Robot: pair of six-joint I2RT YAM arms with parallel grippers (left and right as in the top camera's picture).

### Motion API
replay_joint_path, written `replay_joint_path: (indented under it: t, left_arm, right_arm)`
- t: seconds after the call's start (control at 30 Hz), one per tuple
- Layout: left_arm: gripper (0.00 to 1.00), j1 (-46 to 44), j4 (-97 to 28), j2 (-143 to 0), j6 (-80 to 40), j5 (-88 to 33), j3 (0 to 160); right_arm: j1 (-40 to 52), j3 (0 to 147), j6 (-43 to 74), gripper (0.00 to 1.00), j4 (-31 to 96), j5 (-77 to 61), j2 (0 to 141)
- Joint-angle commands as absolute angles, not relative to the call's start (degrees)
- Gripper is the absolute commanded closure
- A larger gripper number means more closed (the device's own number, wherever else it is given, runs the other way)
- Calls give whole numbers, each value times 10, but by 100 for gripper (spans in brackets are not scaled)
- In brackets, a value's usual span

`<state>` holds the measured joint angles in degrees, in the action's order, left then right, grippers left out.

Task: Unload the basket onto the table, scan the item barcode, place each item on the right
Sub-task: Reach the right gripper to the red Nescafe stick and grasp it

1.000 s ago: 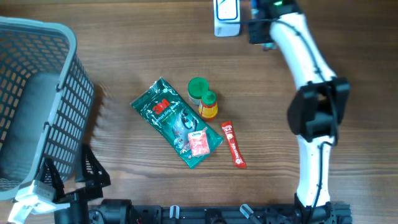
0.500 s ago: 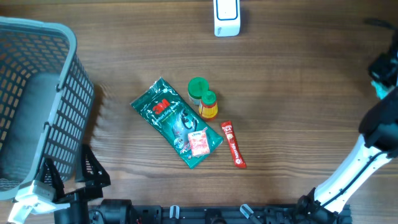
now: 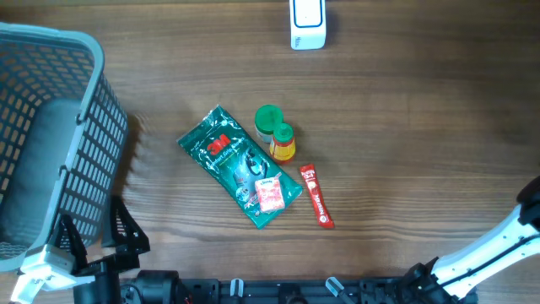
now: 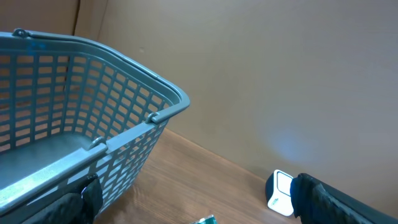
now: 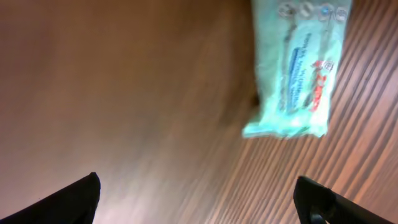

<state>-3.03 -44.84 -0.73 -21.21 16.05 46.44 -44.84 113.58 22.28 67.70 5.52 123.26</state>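
The scanner [image 3: 307, 24] sits white at the far edge of the table [image 3: 422, 127], and well apart from it, mid-table, there's the cluster of goods. A green pouch [image 3: 239, 165] lies on a slant with a small pink packet [image 3: 269, 195] on its lower end. A green-capped jar [image 3: 268, 121] is touching a yellow bottle [image 3: 283, 142] just off the pouch's upper right edge, and a red sachet [image 3: 317, 196] lies just beside its lower right.

Over on the right wrist view, blurred, a pale green packet [image 5: 297, 68] lies flat on the wood grain, clear of the fingers.

The surface is dark brown planking. A grey mesh basket [image 3: 93, 160] stands at the left end, and a plain tan wall [image 4: 280, 74] rises behind it.

Now the tools. The right gripper [image 5: 198, 182] is spread wide, one finger in each bottom corner, nothing between them. Only a stretch of the right arm [image 3: 498, 253] shows at the overhead's lower right edge. The left gripper [image 4: 196, 186] is also wide, empty, looking past the basket's rim towards the scanner.
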Motion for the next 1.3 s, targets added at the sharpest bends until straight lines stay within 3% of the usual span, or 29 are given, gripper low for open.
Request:
replay_joint_path:
  t: [0.0, 0.17, 0.57, 0.67, 0.9, 1.0, 1.1, 1.27]
  left_arm:
    - [0, -33, -447, -3, -215, 166, 464]
    - [0, -33, -447, -3, -215, 166, 464]
    - [0, -33, -449, -3, -215, 166, 464]
    - [0, -33, -449, -3, -215, 166, 464]
    - [0, -33, -449, -3, -215, 166, 464]
    - [0, -33, -449, -3, -215, 166, 464]
    - [0, -33, -449, -3, -215, 166, 464]
    - [0, -33, -449, -3, -215, 166, 464]
  right_arm:
    - [-384, 1137, 225, 0, 695, -15, 1122]
    - [-216, 1137, 225, 0, 783, -15, 1011]
    - [44, 1094, 150, 0, 907, -20, 817]
    - [113, 952, 152, 0, 852, -88, 766]
    - [210, 542, 232, 0, 543, -282, 788]
    - [243, 503, 255, 0, 497, -282, 808]
    - [297, 503, 282, 2, 444, -181, 812]
    - [362, 501, 351, 16, 439, -62, 861]
